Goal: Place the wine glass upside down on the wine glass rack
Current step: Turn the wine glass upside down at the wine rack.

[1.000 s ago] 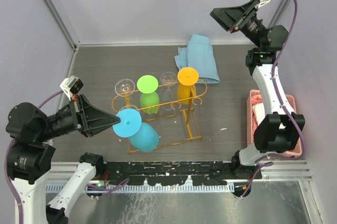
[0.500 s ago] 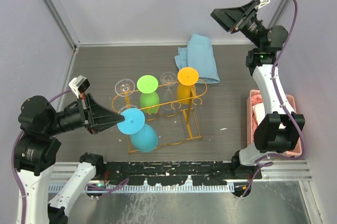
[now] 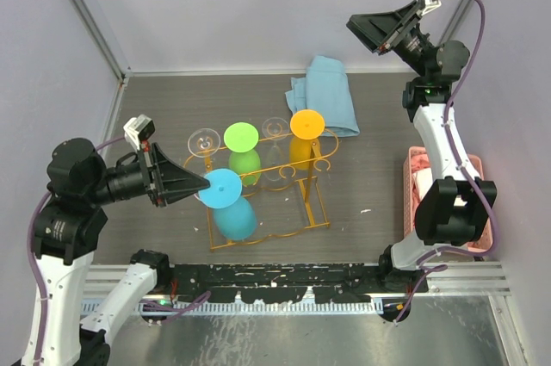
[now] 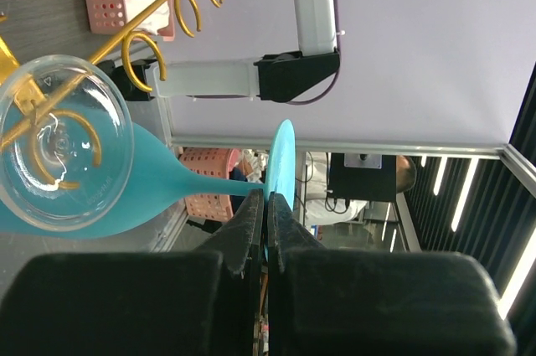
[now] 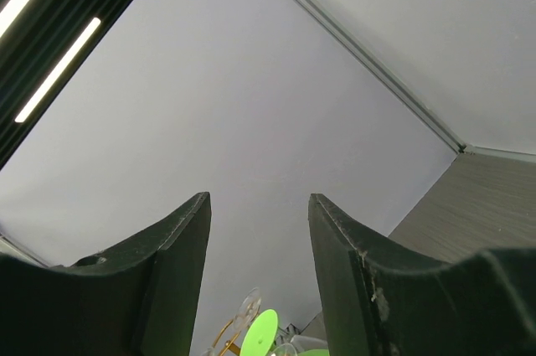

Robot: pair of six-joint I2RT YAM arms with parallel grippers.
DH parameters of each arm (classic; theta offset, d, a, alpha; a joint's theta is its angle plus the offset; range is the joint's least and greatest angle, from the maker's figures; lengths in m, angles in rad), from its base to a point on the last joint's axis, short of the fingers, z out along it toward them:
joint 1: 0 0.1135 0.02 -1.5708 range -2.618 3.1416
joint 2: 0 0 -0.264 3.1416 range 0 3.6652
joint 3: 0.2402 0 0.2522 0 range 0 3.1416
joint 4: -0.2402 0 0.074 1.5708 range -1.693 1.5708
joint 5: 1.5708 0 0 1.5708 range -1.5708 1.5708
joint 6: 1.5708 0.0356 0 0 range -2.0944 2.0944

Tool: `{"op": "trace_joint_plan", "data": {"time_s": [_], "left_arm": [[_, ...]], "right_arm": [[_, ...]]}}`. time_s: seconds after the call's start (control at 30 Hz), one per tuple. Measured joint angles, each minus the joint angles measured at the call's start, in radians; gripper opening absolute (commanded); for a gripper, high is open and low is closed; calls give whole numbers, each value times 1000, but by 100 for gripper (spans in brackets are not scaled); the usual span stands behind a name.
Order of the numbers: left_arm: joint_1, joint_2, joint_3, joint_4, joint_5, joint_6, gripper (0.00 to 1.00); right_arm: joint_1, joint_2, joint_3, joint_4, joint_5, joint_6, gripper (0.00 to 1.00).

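Observation:
The blue wine glass hangs upside down, foot disc on top and bowl below, at the left front end of the orange-gold wine glass rack. My left gripper is shut on the edge of its foot disc. In the left wrist view, my left gripper pinches the thin blue disc, with stem and bowl running left beside a rack hook. I cannot tell whether the stem rests in a hook. My right gripper is raised high at the back right, and in its own view the right gripper is open and holds nothing.
The rack holds a green glass, an orange glass and two clear glasses, all upside down. A blue cloth lies behind the rack. A pink basket stands by the right arm's base.
My left arm has swung right and towards the rack, carrying the blue glass further in over the rack's left front end. The right arm has barely moved.

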Motion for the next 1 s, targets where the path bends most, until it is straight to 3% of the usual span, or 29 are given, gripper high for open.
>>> {"op": "trace_joint_plan", "data": {"time_s": [1.0], "left_arm": [[0, 115, 50, -38, 5, 100, 0]], "right_arm": [[-17, 48, 0, 24, 0, 17, 56]]}}
